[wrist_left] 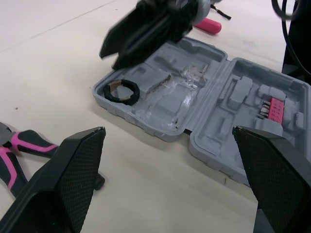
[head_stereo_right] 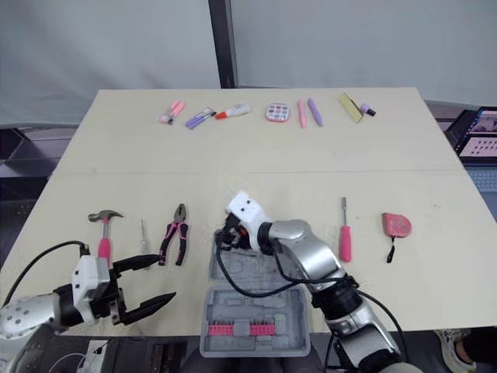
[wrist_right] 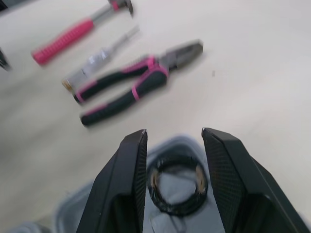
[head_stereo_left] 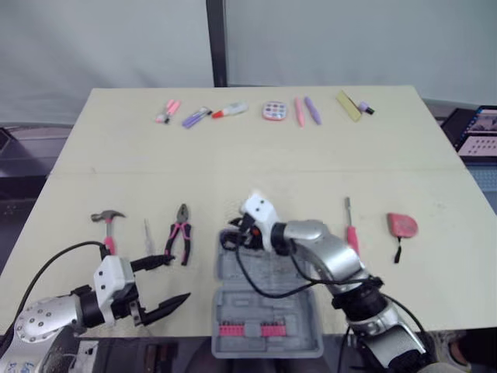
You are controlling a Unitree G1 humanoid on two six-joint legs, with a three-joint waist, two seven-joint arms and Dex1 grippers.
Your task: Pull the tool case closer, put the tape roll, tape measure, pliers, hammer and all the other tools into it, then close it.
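Tape roll (wrist_left: 121,100) sits in the open tool case (head_stereo_left: 268,303), far-left corner. R gripper (wrist_right: 173,133) hangs right over it, fingers apart, holding nothing.
Pliers (head_stereo_left: 180,233) lie at 12 o'clock from L gripper (head_stereo_left: 177,278), which is wide open too & nearer than R. Long axis 12-to-6, nose far. No words to read.

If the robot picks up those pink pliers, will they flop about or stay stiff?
The pliers look like stiff metal, likely heavy for their size. Their handles lie slightly apart, so they may swing at the hinge when gripped by one. Lying flat, they should hardly roll.
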